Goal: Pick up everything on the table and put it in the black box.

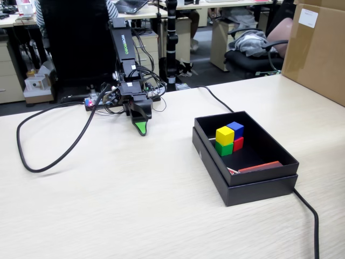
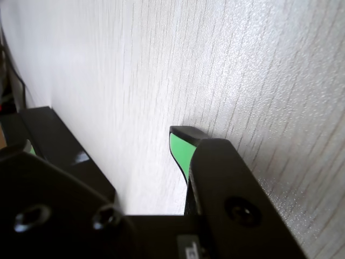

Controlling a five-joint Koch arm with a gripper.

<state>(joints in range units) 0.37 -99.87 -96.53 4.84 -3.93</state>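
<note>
Fixed view first: we've got the arm folded down near the far edge of the worktop (image 1: 135, 205), with the pincer (image 1: 141, 128) pointing down at the bare laminate, tip low over the surface or maybe touching it, we can't tell which. It carries nothing. From this side the two jaws sit one behind the other, so only one green-faced tip shows.

The black box (image 1: 259, 189) sits toward the right edge of the worktop, well apart from the pincer. All four cubes are already inside, bunched near the box's far left corner: the yellow cube (image 1: 225, 135) sits on the green cube (image 1: 223, 148), and the blue cube (image 1: 236, 128) on the red cube (image 1: 238, 143). A thin red-and-white strip lies along the box's near inner wall, can't say what it is. A black cable (image 1: 51, 143) loops across the left part of the worktop, and a brown carton (image 1: 318, 54) stands at the far right corner.

Wrist view: the pincer (image 2: 108, 159) shows a clear strip of worktop between the green-faced jaw on the right and the black one on the left, so the jaws stand apart, with nothing between them.

By our read the sorting looks done. The only step left is parking, so we'd go slow, keep the tip from scraping the laminate, and stay clear of the cable loop.
</note>
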